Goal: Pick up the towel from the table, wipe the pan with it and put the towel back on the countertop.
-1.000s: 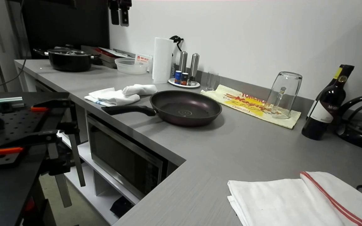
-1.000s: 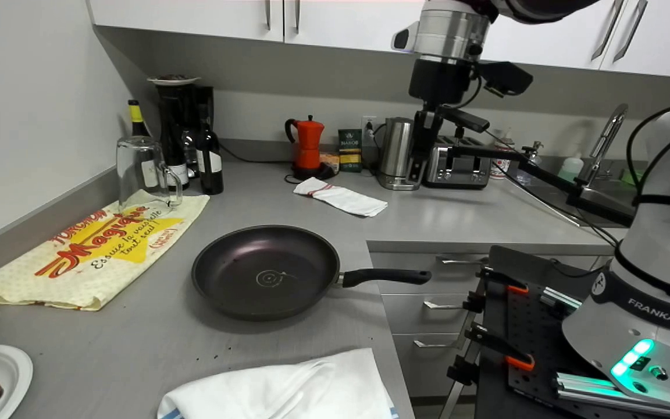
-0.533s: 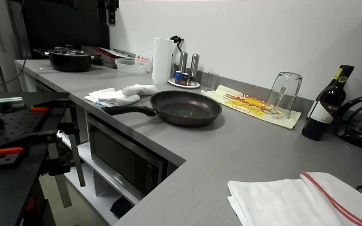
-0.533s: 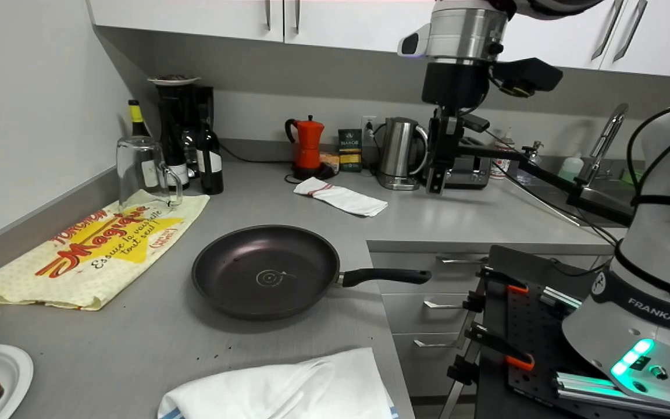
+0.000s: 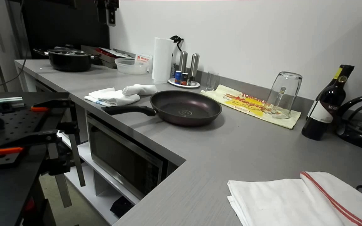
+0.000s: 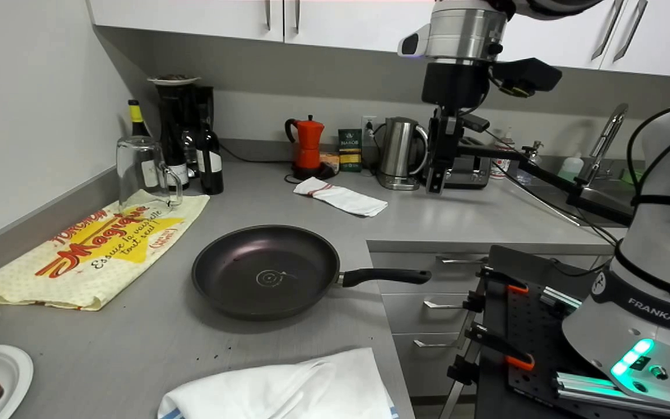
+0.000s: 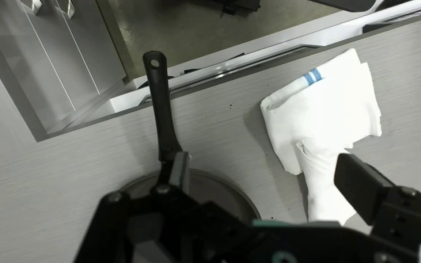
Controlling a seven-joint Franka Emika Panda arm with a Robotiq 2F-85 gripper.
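Observation:
A dark frying pan point(image 5: 185, 110) rests on the grey countertop point(image 5: 237, 153); it also shows in an exterior view point(image 6: 265, 276). A crumpled white towel with blue stripes point(image 5: 115, 96) lies beside it, also seen at the bottom of an exterior view point(image 6: 288, 387). In the wrist view this towel point(image 7: 323, 113) lies right of the pan's handle point(image 7: 159, 98), and my fingers hide part of the pan. A folded white towel with red stripes point(image 6: 346, 199) lies farther along the counter. My gripper point(image 7: 270, 175) is open and empty, high above the counter; it shows in an exterior view point(image 6: 437, 177).
A yellow printed cloth point(image 6: 96, 250) with an upturned glass mug point(image 6: 143, 174) lies by the wall. Wine bottles point(image 5: 325, 106), a kettle point(image 6: 399, 154) and a red moka pot point(image 6: 309, 145) stand at the back. A paper towel roll point(image 5: 162, 61) stands near a small plate point(image 5: 171, 81).
From one second to half a second ago my gripper moved and turned, rightward in one exterior picture and slightly leftward in another. Since then it holds still. The towels and pan have not moved.

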